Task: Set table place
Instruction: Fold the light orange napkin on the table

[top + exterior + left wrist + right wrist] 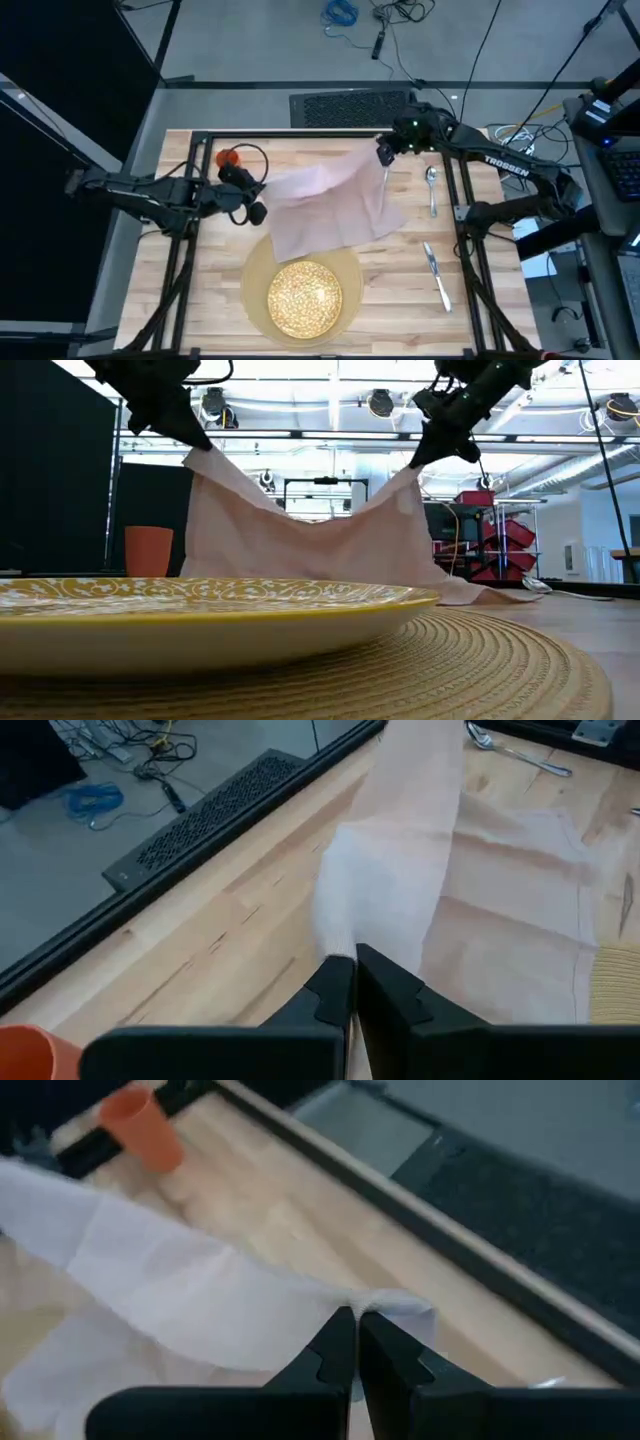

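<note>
Napkin [335, 205] between both end effectors

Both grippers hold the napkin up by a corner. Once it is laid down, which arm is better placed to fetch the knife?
Right. The knife lies on the table's right side, beside the right arm; the right gripper is nearer it than the left gripper, across the napkin.

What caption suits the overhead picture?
Both pincers, left and right, lift a napkin above the table.
</note>
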`<state>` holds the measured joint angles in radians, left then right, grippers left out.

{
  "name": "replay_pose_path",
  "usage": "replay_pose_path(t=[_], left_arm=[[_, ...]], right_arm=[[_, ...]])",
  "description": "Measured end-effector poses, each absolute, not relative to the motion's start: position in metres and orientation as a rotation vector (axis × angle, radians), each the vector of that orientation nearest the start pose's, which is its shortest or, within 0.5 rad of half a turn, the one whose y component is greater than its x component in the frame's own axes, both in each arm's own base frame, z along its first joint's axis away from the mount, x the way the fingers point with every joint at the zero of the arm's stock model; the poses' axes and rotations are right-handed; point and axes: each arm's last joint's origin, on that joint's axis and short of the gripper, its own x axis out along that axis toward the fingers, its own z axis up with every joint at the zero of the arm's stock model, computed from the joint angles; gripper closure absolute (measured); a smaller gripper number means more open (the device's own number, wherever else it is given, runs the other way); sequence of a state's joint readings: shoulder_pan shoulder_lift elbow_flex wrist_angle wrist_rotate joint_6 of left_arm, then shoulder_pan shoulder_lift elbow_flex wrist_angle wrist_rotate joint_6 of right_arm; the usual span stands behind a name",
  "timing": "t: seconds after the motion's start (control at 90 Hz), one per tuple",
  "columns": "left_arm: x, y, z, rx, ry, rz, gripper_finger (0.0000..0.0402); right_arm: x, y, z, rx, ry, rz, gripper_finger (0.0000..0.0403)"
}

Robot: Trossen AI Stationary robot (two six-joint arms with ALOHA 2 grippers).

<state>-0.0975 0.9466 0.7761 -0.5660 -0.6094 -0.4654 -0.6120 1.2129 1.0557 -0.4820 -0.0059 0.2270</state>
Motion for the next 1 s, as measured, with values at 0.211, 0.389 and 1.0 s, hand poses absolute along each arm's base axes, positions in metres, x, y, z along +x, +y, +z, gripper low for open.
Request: replay_pose_path(t=[0.211, 0.389, 1.0], left_arm=[[0.186, -0.002, 0.274, -0.18, 0.566, 0.634, 0.0402], [0.186, -0.002, 0.274, -0.2, 0.56, 0.64, 0.0402], [0.186, -0.004, 0.273, -0.255, 0.577, 0.582, 0.0402]], right_arm=[[0.204, -0.158, 0.313, 0.399, 0.549, -0.697, 0.0403], [0.212, -0.163, 0.309, 0.407, 0.534, -0.646, 0.0403], [0.205, -0.142, 0.297, 0.485, 0.739, -0.617, 0.0403]])
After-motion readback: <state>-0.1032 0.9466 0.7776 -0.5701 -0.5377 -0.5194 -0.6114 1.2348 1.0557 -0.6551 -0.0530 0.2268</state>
